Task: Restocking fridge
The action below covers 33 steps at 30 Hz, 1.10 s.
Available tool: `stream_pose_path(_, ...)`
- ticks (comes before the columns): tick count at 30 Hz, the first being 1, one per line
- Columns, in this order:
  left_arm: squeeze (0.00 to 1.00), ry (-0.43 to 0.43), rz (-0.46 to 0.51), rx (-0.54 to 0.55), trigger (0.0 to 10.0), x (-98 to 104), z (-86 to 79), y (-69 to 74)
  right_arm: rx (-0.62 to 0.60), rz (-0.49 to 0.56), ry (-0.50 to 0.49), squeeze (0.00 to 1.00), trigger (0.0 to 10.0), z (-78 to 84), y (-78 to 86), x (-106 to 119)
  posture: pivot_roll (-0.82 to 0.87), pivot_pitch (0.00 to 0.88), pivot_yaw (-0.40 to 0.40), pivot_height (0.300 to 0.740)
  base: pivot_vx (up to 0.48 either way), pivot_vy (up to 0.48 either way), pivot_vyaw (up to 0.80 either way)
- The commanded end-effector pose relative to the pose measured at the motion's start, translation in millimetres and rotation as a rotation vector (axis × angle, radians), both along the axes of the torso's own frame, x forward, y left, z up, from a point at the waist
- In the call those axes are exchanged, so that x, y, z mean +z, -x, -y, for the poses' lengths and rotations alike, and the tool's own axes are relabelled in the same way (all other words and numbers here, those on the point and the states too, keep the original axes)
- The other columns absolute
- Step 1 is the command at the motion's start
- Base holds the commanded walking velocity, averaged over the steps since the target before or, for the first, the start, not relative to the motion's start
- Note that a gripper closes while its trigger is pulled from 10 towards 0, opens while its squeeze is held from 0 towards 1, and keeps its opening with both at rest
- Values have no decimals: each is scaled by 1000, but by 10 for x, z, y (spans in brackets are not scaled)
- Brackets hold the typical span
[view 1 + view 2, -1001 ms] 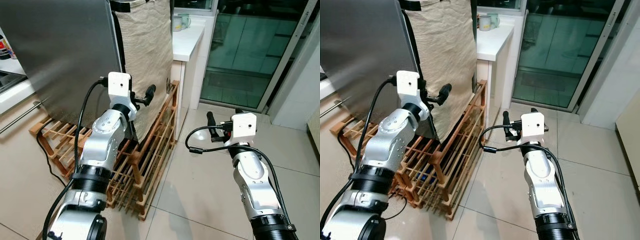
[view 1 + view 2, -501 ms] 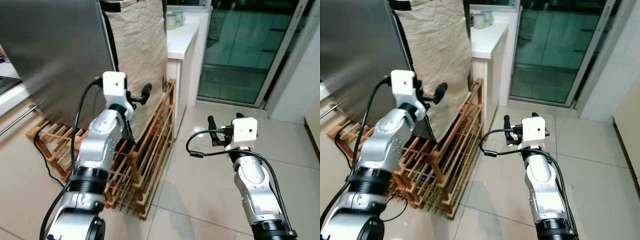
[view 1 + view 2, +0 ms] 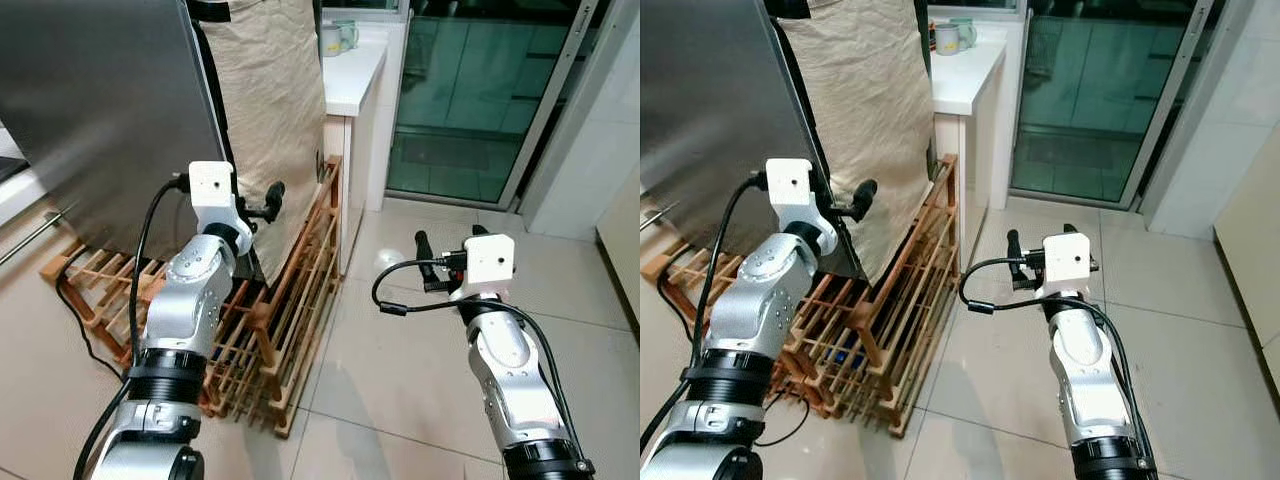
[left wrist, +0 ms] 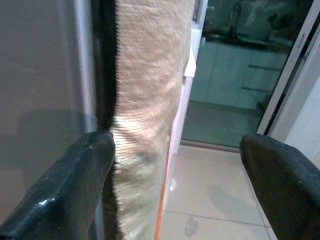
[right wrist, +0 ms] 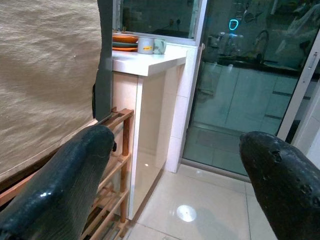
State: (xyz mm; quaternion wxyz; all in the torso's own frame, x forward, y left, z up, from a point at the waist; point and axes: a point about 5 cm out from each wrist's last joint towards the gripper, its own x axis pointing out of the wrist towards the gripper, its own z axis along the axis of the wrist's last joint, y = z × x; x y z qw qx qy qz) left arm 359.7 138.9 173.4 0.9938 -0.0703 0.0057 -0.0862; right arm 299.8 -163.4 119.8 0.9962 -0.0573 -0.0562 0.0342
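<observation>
The fridge's grey steel door (image 3: 100, 100) stands at the upper left, and a beige cloth (image 3: 265, 90) hangs over the fridge's side. My left gripper (image 4: 175, 150) is open at the door's right edge. One black finger (image 4: 75, 185) lies against the dark seam between door and cloth; the other finger (image 4: 285, 170) is out in the air. My right gripper (image 3: 447, 250) is open and holds nothing. It hovers over the tiled floor to the right of the fridge and points toward the white counter.
A wooden slatted rack (image 3: 290, 300) lies on the floor under and beside the fridge. The white counter (image 3: 355, 75) with mugs (image 3: 335, 38) stands behind it. A glass sliding door (image 3: 470, 90) closes the back. A black cable (image 3: 90, 330) runs along the floor at the left.
The whole view has shifted a little, so the camera has moved. My left gripper sits slightly lower along the fridge door's edge. The right arm keeps its pose.
</observation>
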Motion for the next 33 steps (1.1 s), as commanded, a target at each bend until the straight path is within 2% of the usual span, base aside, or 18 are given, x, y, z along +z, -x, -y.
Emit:
stream_pose_path(1,0,-8,26,16,10000,76,16,-51,7,-7,0,0,10000,-17,3,4,-194,0,96,740,0,0,0)
stream_pose_path(11,0,4,33,126,10000,128,1,-142,-1,-11,5,0,10000,14,40,-5,-206,0,101,740,0,0,0)
stream_pose_path(18,0,-4,31,130,10000,125,-36,-114,-3,-15,5,0,10000,15,52,-16,-203,0,104,740,0,0,0)
stream_pose_path(22,0,-7,17,118,10000,84,8,-59,-1,-25,4,0,10000,10,59,-40,-201,0,104,740,0,0,0)
stream_pose_path(27,0,0,40,122,10000,157,8,-73,2,-27,5,0,10000,6,54,-43,-196,0,98,740,0,0,0)
stream_pose_path(33,0,-8,35,147,10000,147,-18,-131,7,-24,4,0,10000,-9,44,-38,-199,0,100,740,0,0,0)
